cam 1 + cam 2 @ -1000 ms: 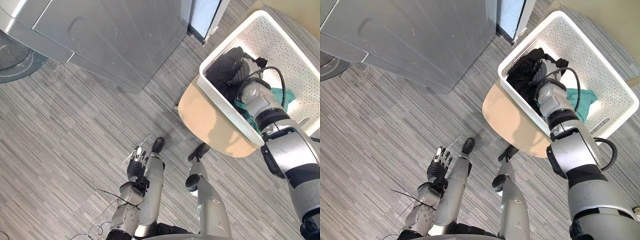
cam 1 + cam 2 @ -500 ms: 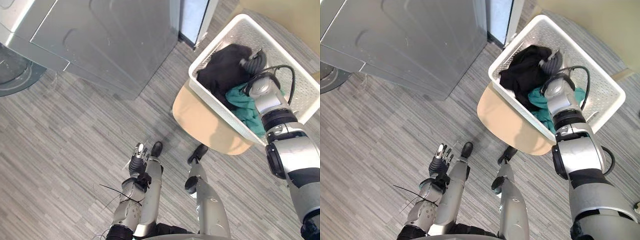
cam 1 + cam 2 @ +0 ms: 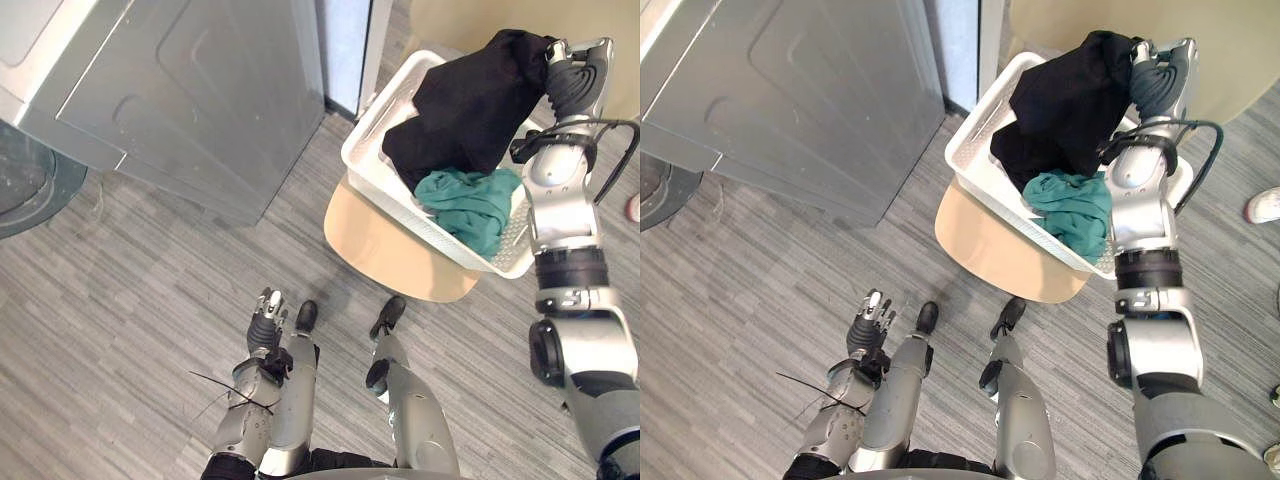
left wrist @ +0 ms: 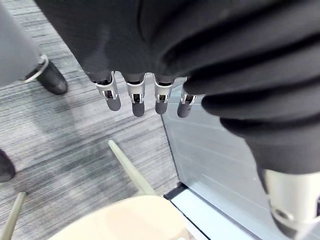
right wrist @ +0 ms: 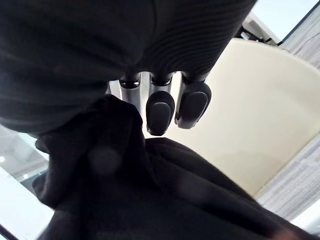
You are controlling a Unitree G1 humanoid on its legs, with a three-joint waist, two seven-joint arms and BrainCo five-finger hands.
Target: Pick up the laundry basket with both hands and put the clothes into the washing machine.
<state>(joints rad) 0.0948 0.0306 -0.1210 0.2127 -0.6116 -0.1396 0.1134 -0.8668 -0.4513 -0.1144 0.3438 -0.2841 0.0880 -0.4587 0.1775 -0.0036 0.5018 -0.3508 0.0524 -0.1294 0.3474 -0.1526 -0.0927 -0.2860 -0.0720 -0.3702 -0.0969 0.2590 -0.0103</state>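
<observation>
Grey metal washing machine (image 3: 200, 90) stands left of one round beige surface (image 3: 380, 245) bearing one white perforated plastic laundry basket (image 3: 400, 205). One teal garment (image 3: 470, 205) lies inside. The right hand (image 3: 572, 85) clenches one black garment (image 3: 470, 110), partly above the rim. The left hand (image 3: 268, 318) hangs relaxed, fingers straight.

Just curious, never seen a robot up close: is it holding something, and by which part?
Its right hand grips the black garment by its bunched top, above the laundry basket. The left hand holds nothing.
</observation>
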